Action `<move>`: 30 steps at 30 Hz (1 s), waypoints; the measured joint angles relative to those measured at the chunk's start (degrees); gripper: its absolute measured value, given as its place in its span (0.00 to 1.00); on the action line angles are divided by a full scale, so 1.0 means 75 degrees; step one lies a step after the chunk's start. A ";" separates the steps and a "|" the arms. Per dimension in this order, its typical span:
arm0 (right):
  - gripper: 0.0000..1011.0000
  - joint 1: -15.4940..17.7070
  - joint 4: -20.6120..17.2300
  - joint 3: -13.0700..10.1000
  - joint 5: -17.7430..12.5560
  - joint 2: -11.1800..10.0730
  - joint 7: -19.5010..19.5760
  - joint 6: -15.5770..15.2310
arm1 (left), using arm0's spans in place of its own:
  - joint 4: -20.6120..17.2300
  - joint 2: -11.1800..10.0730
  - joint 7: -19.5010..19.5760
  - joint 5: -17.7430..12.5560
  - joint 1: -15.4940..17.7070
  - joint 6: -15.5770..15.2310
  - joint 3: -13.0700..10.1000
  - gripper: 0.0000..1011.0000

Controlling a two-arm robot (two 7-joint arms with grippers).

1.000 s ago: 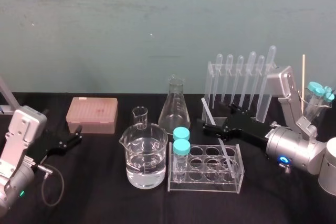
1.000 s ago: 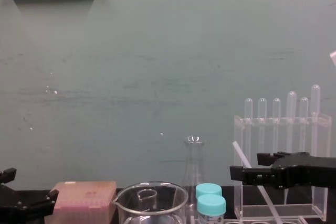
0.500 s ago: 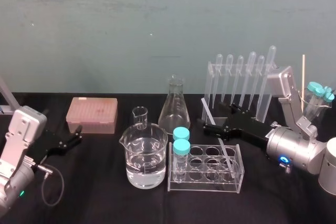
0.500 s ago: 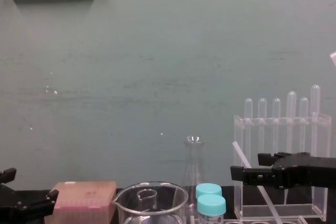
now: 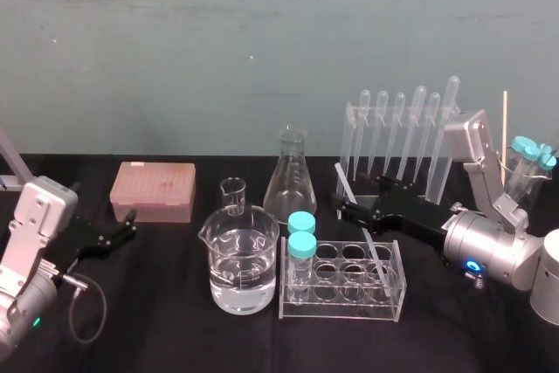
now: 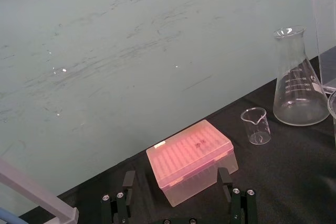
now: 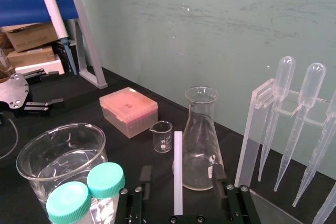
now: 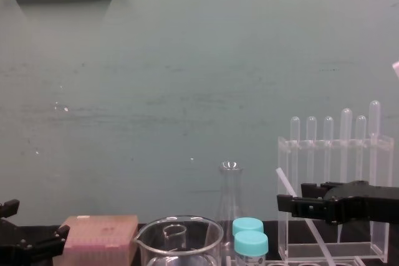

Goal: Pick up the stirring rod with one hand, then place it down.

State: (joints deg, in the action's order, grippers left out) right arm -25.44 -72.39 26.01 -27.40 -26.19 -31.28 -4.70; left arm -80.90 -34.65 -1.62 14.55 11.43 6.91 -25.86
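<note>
- Rod [image 5: 376, 259]: it leans in the tube rack [image 5: 336, 310], which stands at the beaker's [image 5: 243, 259] 3 o'clock. Its top is tipped toward 11 o'clock. Its foot seems to sit in a right-hand well, though the clear plastic makes that hard to confirm.
- Progress: I judge the task barely begun. The rod is not yet gripped or lifted, so the closing, the lift and the set-down are all left to do.
- Left gripper [image 5: 129, 223]: parked far out at the beaker's 9 o'clock. Its fingers are spread and hold nothing, and the pink box [image 5: 153, 189] lies at its 1 o'clock.
- Beaker: part full of clear liquid, with a flask [image 5: 291, 181] at its 1 o'clock. Neither touches the rod.
- Capped vials [image 5: 302, 245]: two with teal caps stand in the rack's left end, on the rod's 9 o'clock side and apart from it.
- Right gripper [image 5: 342, 207]: it reaches in from 3 o'clock, level with the rod's upper half. Its fingers [image 7: 145, 176] stand wide, one on each side of the rod [image 7: 178, 174]. The wrist view shows a clear gap on both sides, so nothing is held or touched.
- Next, in my view: shut squarely on the rod, then draw it up along its lean so the foot clears the rack without tipping it.
- Pipettes [image 5: 410, 128]: they stand bulb-up at the right gripper's 12 o'clock, close behind it. A careless lift could brush them.
</note>
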 joint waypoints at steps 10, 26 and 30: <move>0.42 0.0002 -0.0007 0.0000 0.0000 -0.0002 0.0006 0.0005 | 0.0000 0.0000 0.0000 0.0000 0.0000 0.0000 0.0000 0.99; 0.06 0.0002 -0.0006 0.0000 -0.0001 -0.0002 0.0009 0.0007 | 0.0000 0.0000 0.0000 0.0000 0.0000 0.0000 0.0000 0.99; 0.06 0.0002 -0.0007 0.0000 0.0000 -0.0002 0.0009 0.0007 | 0.0000 0.0000 0.0000 0.0000 0.0000 0.0000 0.0000 0.99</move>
State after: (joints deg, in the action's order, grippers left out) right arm -25.42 -72.44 26.01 -27.40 -26.21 -31.21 -4.64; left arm -80.90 -34.65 -1.62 14.55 11.43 6.91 -25.86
